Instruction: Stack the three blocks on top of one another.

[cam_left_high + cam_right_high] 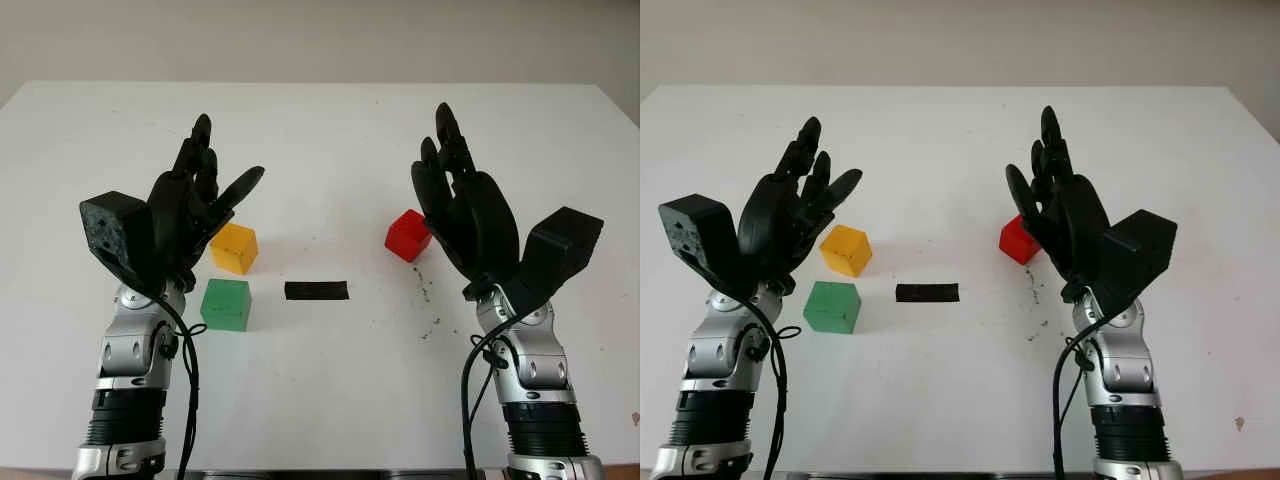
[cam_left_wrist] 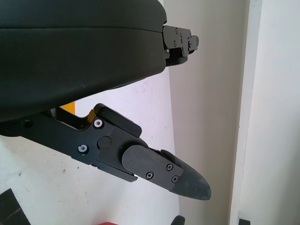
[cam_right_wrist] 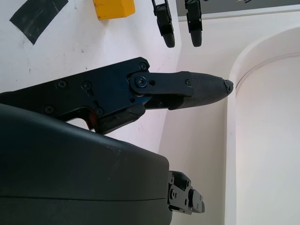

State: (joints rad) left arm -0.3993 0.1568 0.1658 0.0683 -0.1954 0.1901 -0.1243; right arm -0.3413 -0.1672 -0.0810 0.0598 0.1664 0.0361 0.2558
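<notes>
White table (image 1: 330, 130) — red block (image 1: 407, 235) beside open right hand (image 1: 462, 205).

Left robot hand (image 1: 195, 205) open, raised; right robot hand (image 1: 462, 205) open, raised.

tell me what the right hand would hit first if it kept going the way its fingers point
Probably nothing: the open right hand points away over bare table. The red block sits beside its palm, out of that line, though depth is unclear.
</notes>
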